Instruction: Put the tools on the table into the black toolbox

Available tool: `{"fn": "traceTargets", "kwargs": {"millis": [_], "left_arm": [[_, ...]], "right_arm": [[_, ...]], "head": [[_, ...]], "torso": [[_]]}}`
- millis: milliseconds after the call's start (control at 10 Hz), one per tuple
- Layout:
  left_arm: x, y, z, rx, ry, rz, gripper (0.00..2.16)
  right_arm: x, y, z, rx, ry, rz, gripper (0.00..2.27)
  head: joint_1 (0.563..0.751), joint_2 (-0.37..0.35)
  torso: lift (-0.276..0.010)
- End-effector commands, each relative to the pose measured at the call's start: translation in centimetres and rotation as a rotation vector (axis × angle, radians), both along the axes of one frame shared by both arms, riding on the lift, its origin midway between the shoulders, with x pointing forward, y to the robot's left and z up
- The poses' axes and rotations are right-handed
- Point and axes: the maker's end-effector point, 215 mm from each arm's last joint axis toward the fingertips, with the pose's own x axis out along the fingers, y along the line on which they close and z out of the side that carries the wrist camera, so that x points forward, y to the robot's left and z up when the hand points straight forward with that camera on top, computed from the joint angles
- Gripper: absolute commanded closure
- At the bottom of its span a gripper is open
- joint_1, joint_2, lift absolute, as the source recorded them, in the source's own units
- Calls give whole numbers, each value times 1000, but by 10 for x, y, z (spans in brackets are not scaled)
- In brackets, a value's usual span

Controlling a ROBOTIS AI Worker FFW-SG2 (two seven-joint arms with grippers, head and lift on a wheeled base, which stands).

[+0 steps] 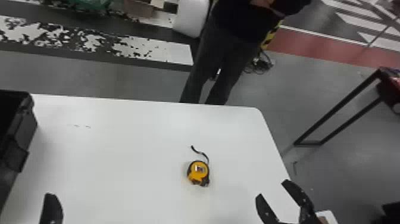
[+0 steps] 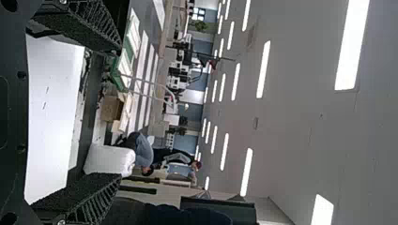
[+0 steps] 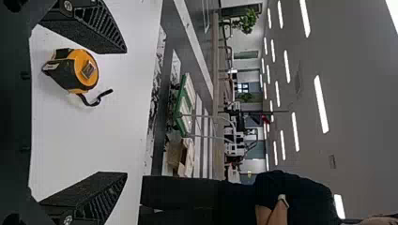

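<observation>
- At the left edge of the head view, black toolbox (image 1: 27,126) on the white table (image 1: 119,143), dark interior turned upward; probably set to one side to leave working room while keeping a target within the left arm's reach. Contents lost in shadow, impossible to tell.
- In the lower left corner, just beside the toolbox side of the table, left gripper (image 2: 119,112), jaws wide apart with nothing between; likely held back as a spare hand, or for a handover near the box.
- Right of centre, in the lower half, yellow-and-black tape measure (image 1: 198,172) resting on the tabletop, label face showing, black wrist strap (image 1: 201,152) trailing toward the far edge; well apart from the toolbox, so probably due for a carry leftward across the table.
- At lower right, near the tape measure but not touching, right gripper (image 1: 272,189), jaws spread and empty; apparently held that way to straddle the rounded case, with a slip onto the loose strap the likeliest trouble.
</observation>
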Motion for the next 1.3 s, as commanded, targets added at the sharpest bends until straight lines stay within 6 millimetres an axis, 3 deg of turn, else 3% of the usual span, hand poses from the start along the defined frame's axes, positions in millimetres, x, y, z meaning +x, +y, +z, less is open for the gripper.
{"fn": "traceTargets", "kwargs": {"millis": [0, 400, 800, 1200], "left_arm": [[-3, -5, -2, -2, 5, -14, 26], [-4, -9, -6, -1, 14, -25, 33], [-4, -10, -6, -5, 16, -31, 33], [-5, -9, -9, -6, 23, -30, 33]], "right_arm": [[2, 2, -11, 17, 39, 3, 73], [25, 12, -42, 79, 216, -5, 66], [55, 45, -67, 83, 399, -4, 66], [72, 72, -77, 2, 515, 5, 66]], "head": [[695, -350], [695, -350], [695, -350], [695, -263]], "torso": [[-39], [-39], [-39], [-39]]}}
